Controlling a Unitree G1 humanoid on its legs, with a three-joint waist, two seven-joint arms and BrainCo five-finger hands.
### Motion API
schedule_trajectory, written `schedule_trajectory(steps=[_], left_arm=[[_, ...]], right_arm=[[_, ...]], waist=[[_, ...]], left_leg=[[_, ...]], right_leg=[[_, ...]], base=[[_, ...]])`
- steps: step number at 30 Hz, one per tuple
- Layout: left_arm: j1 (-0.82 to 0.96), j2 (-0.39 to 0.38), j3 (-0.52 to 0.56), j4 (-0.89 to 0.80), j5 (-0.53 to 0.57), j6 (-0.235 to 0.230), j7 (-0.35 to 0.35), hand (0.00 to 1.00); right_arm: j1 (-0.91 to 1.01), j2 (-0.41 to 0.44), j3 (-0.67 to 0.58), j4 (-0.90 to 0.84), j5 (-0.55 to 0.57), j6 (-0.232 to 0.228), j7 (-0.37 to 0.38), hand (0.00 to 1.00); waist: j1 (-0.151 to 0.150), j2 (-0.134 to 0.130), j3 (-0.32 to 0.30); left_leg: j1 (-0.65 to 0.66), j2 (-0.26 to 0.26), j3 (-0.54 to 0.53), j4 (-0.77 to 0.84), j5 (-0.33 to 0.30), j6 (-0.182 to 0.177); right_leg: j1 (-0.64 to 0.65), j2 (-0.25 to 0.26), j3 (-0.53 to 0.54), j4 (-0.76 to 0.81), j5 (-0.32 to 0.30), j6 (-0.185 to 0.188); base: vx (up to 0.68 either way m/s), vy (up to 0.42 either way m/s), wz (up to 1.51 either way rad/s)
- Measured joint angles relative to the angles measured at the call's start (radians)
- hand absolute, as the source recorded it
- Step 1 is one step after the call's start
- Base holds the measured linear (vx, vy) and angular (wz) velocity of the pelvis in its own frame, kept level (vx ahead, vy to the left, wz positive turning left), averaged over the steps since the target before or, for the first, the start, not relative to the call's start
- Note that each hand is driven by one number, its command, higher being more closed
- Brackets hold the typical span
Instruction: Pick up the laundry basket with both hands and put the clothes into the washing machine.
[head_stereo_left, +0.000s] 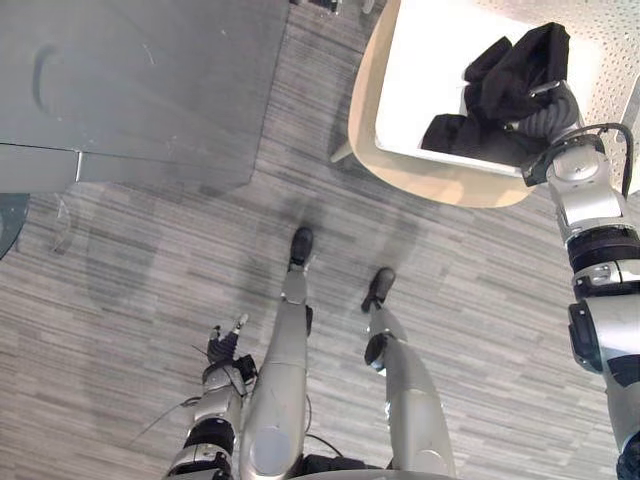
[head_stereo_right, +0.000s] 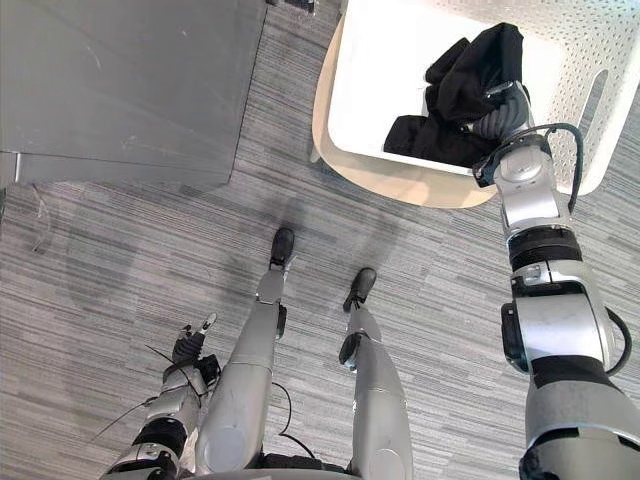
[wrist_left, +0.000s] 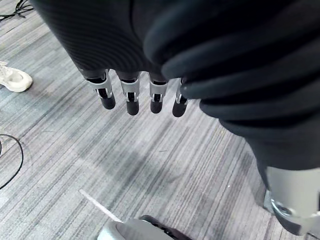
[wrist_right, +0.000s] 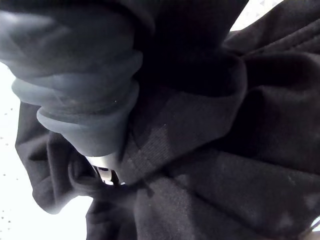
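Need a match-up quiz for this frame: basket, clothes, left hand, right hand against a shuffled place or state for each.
Things:
1 basket
2 clothes
3 left hand
4 right hand

Place or state:
A black, heaped up
B low over the carpet, fingers straight
C white, perforated wall
D down in the clothes, inside the basket

Pairs: 1-C, 2-A, 3-B, 4-D

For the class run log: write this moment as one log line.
right hand: in black clothes inside white basket | left hand: open, low over floor | basket: not gripped
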Motion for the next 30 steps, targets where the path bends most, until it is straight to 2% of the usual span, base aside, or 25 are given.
schedule_trajectory(steps=[4,8,12,15,18,20,21,23,24,26,28,30], left_arm=[[0.000,-0.006,0.009,0.000,-0.021,0.003,-0.001,0.00],[0.000,-0.024,0.023,0.004,-0.029,0.003,-0.004,0.00],[0.002,-0.017,0.016,0.041,-0.029,0.016,-0.007,0.00],[0.031,0.008,0.014,0.047,-0.032,0.028,-0.023,0.00],[0.079,0.031,0.028,0.046,-0.059,0.048,-0.024,0.00],[0.128,0.044,0.041,0.044,-0.060,0.056,-0.024,0.00],[0.140,0.044,0.042,0.038,-0.060,0.060,-0.024,0.00],[0.205,0.040,0.043,-0.064,-0.058,0.073,-0.024,0.00],[0.213,0.040,0.042,-0.083,-0.057,0.073,-0.024,0.00],[0.249,0.044,0.042,-0.237,-0.031,0.070,-0.022,0.00],[0.249,0.044,0.046,-0.347,-0.017,0.069,-0.019,0.00],[0.244,0.039,0.043,-0.511,-0.015,0.061,-0.015,0.00]], right_arm=[[0.002,0.028,-0.003,0.011,0.045,0.042,-0.029,1.00],[-0.001,0.035,-0.029,-0.009,0.104,0.042,-0.035,1.00],[-0.006,0.033,-0.067,-0.122,0.122,0.039,-0.074,1.00],[-0.003,0.033,-0.091,-0.204,0.122,0.039,-0.100,1.00],[0.051,0.034,-0.168,-0.380,0.118,0.039,-0.117,1.00],[0.193,0.038,-0.232,-0.556,0.100,0.032,-0.140,1.00],[0.228,0.043,-0.254,-0.592,0.088,0.032,-0.144,1.00],[0.335,0.098,-0.313,-0.727,0.047,0.032,-0.159,1.00],[0.343,0.103,-0.313,-0.740,0.041,0.032,-0.160,1.00],[0.398,0.141,-0.313,-0.831,-0.002,0.022,-0.162,1.00],[0.416,0.179,-0.315,-0.894,-0.009,0.011,-0.164,1.00],[0.446,0.271,-0.309,-0.996,-0.018,-0.015,-0.176,1.00]], waist=[[-0.002,0.000,0.000],[-0.006,0.000,0.000],[-0.022,-0.001,0.000],[-0.045,-0.001,0.000],[-0.058,-0.006,-0.004],[-0.072,-0.023,-0.081],[-0.076,-0.026,-0.102],[-0.111,-0.031,-0.173],[-0.114,-0.030,-0.181],[-0.118,-0.027,-0.248],[-0.121,-0.020,-0.272],[-0.126,-0.012,-0.312]], left_leg=[[0.055,0.001,0.000,0.001,0.000,0.000],[0.160,0.001,0.003,-0.029,0.000,0.001],[0.279,-0.001,0.003,-0.097,0.023,-0.004],[0.364,-0.004,0.009,-0.150,0.042,-0.004],[0.466,-0.007,0.034,-0.197,0.047,-0.003],[0.503,-0.014,0.040,-0.234,0.047,-0.003],[0.514,-0.018,0.040,-0.244,0.049,0.000],[0.583,-0.027,0.044,-0.278,0.051,0.002],[0.589,-0.029,0.046,-0.279,0.051,0.003],[0.635,-0.037,0.066,-0.291,0.042,0.010],[0.661,-0.043,0.072,-0.291,0.032,0.015],[0.693,-0.044,0.089,-0.292,0.021,0.020]], right_leg=[[0.054,0.000,-0.003,0.004,0.000,0.000],[0.143,-0.002,0.000,0.003,-0.010,-0.003],[0.226,-0.004,0.006,0.007,-0.027,-0.004],[0.277,-0.013,0.011,0.020,-0.041,-0.002],[0.343,-0.021,0.035,0.026,-0.056,0.006],[0.353,-0.030,0.036,0.039,-0.082,0.012],[0.356,-0.033,0.036,0.043,-0.087,0.013],[0.403,-0.048,0.037,0.053,-0.113,0.022],[0.407,-0.050,0.037,0.052,-0.114,0.023],[0.433,-0.052,0.060,0.048,-0.126,0.029],[0.461,-0.052,0.063,0.030,-0.126,0.029],[0.494,-0.053,0.077,0.011,-0.125,0.030]], base=[[0.07,-0.001,0.04],[0.03,-0.001,0.05],[-0.01,-0.024,0.06],[0.00,-0.024,0.02],[0.03,-0.009,-0.13],[0.08,-0.012,-0.05],[0.14,-0.010,0.05],[0.20,-0.013,0.02],[0.15,-0.006,-0.06],[0.14,0.011,-0.19],[0.10,0.015,-0.17],[0.08,0.020,-0.19]])
